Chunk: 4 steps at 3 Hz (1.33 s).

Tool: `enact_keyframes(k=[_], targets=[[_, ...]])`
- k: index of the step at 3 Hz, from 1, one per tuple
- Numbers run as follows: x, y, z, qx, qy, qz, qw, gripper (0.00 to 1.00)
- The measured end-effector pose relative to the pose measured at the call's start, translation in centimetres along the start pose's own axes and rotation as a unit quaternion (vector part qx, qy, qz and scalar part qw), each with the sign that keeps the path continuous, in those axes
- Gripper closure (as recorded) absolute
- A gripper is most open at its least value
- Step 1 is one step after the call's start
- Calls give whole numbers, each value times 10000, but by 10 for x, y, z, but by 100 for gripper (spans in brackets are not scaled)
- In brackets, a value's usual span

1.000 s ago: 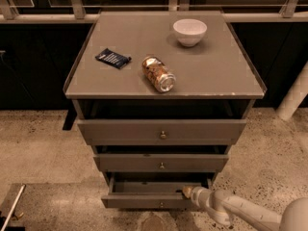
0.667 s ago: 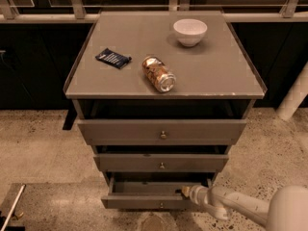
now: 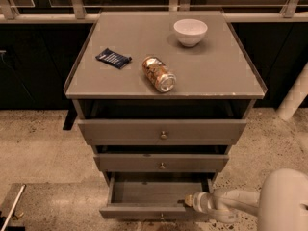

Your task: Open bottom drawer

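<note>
The bottom drawer [image 3: 144, 210] is the lowest of three grey drawers and stands pulled out, with its plain grey inside showing. Its small knob [image 3: 161, 217] sits at the centre of the front, near the frame's lower edge. My gripper [image 3: 188, 202] is at the right part of the drawer's front edge, at its top rim. The white arm [image 3: 240, 201] reaches in from the lower right.
The middle drawer [image 3: 161, 162] and top drawer [image 3: 162, 132] are above, each slightly out. On the cabinet top [image 3: 216, 76] lie a white bowl [image 3: 190, 32], a tipped can [image 3: 159, 74] and a dark blue packet [image 3: 113, 58]. Speckled floor surrounds the cabinet.
The bottom drawer has come out a little further toward the camera. The gripper stays at its front edge and the arm has come further into view.
</note>
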<state>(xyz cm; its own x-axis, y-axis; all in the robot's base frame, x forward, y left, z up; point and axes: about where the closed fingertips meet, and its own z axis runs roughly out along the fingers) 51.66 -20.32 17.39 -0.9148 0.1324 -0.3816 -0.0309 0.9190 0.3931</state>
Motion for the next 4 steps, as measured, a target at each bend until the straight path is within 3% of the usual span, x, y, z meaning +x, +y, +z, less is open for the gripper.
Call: enact_keyframes(k=[1,2,4], targets=[[23,8,-19,-71,103,-61,9999,100],[38,10,-24,-329,62,-77,9994,100],[49,2,-21,-685,-40,95,9976,100]])
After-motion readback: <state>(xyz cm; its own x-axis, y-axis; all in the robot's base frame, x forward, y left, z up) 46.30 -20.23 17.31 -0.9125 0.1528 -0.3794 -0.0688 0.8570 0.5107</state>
